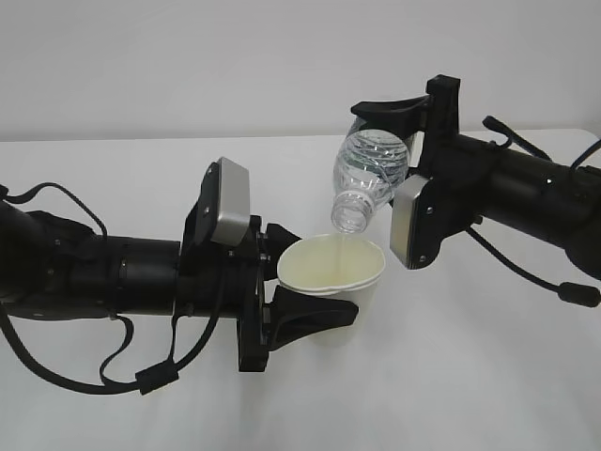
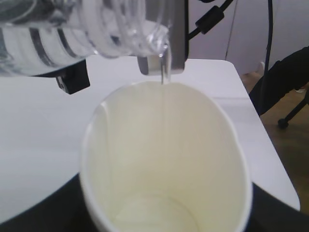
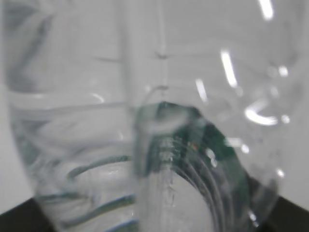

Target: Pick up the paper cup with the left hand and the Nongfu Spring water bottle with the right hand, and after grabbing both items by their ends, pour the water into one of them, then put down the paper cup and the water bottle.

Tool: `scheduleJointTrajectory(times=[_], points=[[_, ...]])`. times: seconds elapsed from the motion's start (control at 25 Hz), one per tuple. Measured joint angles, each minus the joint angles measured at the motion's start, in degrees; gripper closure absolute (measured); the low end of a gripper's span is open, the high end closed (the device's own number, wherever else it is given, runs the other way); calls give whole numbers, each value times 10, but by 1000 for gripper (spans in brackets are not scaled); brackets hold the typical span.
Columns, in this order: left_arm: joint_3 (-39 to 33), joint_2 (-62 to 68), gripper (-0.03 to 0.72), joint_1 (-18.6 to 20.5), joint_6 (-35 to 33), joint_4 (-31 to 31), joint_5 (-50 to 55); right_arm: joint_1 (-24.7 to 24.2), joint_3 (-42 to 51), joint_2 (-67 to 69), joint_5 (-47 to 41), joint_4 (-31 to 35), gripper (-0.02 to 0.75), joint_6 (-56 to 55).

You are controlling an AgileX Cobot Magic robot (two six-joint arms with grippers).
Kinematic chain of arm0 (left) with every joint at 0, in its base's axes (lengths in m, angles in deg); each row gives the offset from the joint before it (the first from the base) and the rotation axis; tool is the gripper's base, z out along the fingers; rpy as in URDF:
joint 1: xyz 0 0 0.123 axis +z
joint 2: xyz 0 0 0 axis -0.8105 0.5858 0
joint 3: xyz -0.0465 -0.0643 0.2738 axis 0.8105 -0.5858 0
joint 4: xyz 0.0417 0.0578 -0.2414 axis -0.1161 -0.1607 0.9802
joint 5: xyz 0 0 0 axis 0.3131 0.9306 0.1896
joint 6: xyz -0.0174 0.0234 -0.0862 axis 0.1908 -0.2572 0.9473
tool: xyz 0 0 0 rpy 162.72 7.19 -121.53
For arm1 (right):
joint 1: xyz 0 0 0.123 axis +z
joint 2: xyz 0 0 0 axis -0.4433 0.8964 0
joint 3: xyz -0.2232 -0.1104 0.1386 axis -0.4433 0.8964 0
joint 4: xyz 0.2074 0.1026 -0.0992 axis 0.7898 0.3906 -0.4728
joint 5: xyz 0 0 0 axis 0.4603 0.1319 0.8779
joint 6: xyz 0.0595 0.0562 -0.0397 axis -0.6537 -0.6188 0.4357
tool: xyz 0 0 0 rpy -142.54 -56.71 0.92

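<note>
Paper cup [image 2: 164, 159], bottle [image 1: 368, 174] pouring water [image 2: 165, 72]

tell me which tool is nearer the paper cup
Left. The left tool is clamped around the paper cup; the right tool holds the bottle above it.

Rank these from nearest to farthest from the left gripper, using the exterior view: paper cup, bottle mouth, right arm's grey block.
1. paper cup, held in the left gripper.
2. bottle mouth, just above the cup's rim.
3. right arm's grey block, to the right, beyond the bottle.
</note>
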Motion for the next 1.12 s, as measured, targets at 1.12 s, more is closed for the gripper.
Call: scheduleJointTrajectory(times=[1.12], points=[[0,0,258,0,0,0,-9,0,0,3,9,0,254,0]])
